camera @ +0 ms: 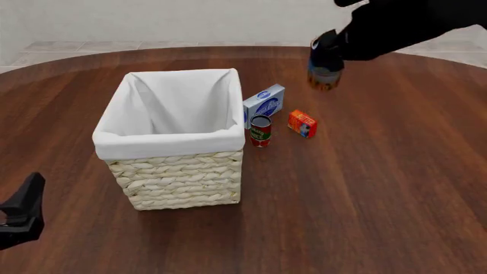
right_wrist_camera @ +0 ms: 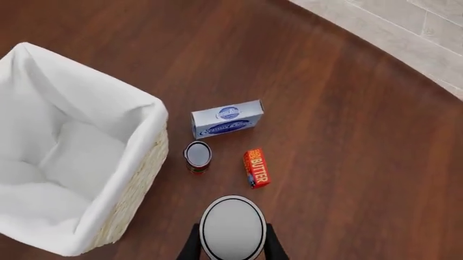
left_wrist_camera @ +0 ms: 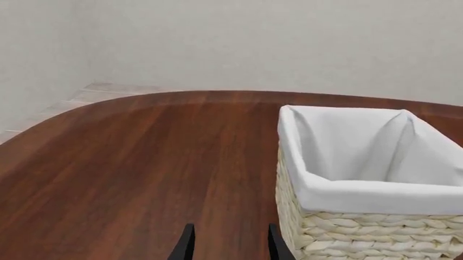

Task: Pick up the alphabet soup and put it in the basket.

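Note:
The alphabet soup can (camera: pixel 325 73), blue above and orange-red below, hangs in the air above the table to the right of and beyond the basket (camera: pixel 177 171), held by my right gripper (camera: pixel 325 54). In the right wrist view its silvery grey top (right_wrist_camera: pixel 232 227) sits between the two dark fingers (right_wrist_camera: pixel 192 245). The cream wicker basket with a white liner stands left of centre and is empty inside; it also shows in the left wrist view (left_wrist_camera: pixel 361 233) and the right wrist view (right_wrist_camera: pixel 137 189). My left gripper (left_wrist_camera: pixel 229 246) is open and empty, low at the near left, beside the basket.
A red-and-green can with a dark top (camera: pixel 260 131) stands just right of the basket. A blue-and-white box (camera: pixel 264 104) lies behind it and a small orange butter box (camera: pixel 302 123) to its right. The brown table's curved far edge (camera: pixel 228 48) runs behind.

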`<state>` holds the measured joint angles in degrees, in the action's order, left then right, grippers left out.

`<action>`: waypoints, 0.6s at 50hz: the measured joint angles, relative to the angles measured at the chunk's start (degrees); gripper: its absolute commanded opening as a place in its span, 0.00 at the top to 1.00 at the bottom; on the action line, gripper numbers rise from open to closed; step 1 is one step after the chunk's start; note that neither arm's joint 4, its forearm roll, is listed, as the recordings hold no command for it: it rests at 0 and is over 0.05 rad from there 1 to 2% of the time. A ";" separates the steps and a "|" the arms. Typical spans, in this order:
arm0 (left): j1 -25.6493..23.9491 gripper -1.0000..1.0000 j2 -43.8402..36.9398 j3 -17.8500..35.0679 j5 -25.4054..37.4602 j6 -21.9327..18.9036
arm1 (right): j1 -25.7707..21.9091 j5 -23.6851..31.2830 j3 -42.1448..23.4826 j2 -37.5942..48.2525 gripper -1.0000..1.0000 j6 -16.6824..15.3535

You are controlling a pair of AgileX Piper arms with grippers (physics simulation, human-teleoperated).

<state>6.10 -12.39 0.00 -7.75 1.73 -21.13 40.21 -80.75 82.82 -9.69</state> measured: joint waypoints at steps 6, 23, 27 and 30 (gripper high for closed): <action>-0.11 0.00 -0.49 0.00 -0.42 0.00 | -0.31 3.16 -4.99 1.36 1.00 0.03; -0.61 0.00 0.09 0.00 0.11 -0.16 | -3.34 8.22 -16.70 6.89 1.00 1.42; -0.70 0.00 -0.30 0.00 -0.33 -0.22 | -4.55 8.94 -19.09 8.19 1.00 1.87; -0.77 0.00 -0.85 0.00 -0.92 -0.22 | -5.57 9.35 -20.72 9.15 1.00 2.26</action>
<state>5.33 -13.24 0.00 -8.67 1.51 -26.70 49.56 -101.47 91.97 -7.44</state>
